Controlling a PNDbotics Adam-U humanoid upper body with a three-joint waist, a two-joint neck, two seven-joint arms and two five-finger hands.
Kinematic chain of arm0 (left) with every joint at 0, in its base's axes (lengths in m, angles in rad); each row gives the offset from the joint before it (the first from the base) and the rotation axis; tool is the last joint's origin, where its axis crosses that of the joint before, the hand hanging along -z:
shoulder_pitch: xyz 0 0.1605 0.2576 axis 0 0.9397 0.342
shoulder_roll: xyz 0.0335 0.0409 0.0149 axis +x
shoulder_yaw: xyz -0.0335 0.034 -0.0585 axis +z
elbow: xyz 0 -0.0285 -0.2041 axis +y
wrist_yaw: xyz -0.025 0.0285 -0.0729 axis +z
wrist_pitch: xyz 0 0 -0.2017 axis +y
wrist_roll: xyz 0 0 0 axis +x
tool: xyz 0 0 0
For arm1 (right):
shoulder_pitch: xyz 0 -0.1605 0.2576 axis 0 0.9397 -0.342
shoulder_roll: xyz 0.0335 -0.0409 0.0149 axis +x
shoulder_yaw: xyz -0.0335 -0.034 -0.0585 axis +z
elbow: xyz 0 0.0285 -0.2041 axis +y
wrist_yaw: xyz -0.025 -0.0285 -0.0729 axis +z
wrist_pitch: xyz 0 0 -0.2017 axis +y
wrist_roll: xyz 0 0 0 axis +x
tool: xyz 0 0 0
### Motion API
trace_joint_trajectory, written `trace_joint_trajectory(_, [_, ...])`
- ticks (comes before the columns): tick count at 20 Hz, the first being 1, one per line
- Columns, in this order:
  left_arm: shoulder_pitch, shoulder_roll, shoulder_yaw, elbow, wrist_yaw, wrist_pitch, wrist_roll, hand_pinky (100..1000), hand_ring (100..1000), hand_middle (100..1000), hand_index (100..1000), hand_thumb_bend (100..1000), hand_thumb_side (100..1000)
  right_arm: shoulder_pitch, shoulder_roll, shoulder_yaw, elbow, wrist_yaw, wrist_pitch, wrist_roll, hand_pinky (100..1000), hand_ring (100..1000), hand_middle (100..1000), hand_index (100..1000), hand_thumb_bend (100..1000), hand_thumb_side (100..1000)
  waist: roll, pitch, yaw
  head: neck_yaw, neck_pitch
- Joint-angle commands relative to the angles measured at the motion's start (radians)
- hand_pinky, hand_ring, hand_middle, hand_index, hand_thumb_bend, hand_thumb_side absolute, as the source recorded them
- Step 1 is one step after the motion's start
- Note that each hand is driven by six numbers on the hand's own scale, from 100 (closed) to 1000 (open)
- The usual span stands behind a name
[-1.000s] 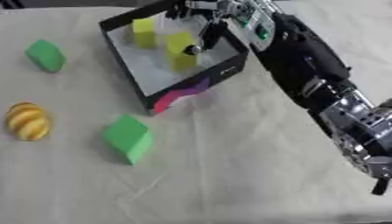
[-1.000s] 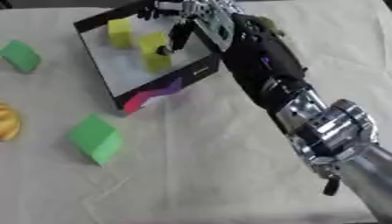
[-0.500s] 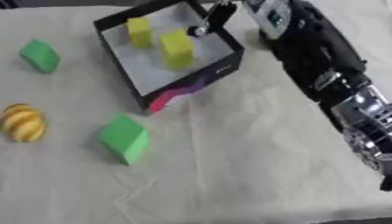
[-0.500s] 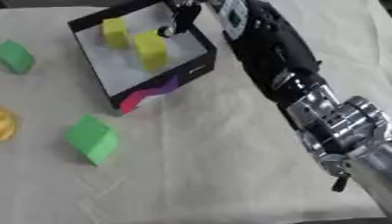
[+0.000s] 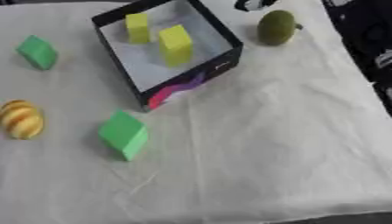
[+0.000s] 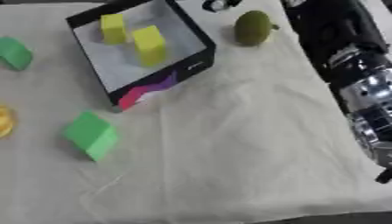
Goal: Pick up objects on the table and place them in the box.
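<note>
White cloth covers the bench (image 5: 268,144). At the upper right the right arm (image 6: 344,48) is cut off by the frame edge — its robot hand is out of view, and so is the left one. Upper centre, the black box (image 5: 229,59) holds two yellow blocks (image 5: 175,43); an olive fruit (image 5: 275,27) sits just right of it. Two green blocks (image 5: 124,134) and a striped yellow ball (image 5: 21,119) lie left — outside the box.
</note>
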Motion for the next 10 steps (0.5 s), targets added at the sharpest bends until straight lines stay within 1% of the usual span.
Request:
trace_joint_trajectory(1, [-0.002,0.037,0.012,-0.006,-0.005,0.003,0.002,700,623,670,713,352,546,-0.007,-0.072,-0.02,0.011,0.009,-0.035,0.025,882,915,866,918,337,140,-0.012,-0.032,-0.003,0.009,0.006])
trace_joint_trajectory(7, [0.002,0.036,0.011,-0.005,-0.006,0.008,-0.001,699,622,670,712,349,548,0.024,-0.116,-0.034,0.045,0.034,-0.051,0.017,884,921,874,922,345,147,-0.007,-0.029,-0.006,0.01,-0.007])
trace_joint_trajectory(10, [0.002,0.038,0.011,-0.006,-0.007,0.01,-0.001,699,622,670,712,347,548,0.037,-0.129,-0.035,0.058,0.041,-0.064,0.025,887,925,878,925,346,165,-0.006,-0.027,-0.005,0.009,-0.025])
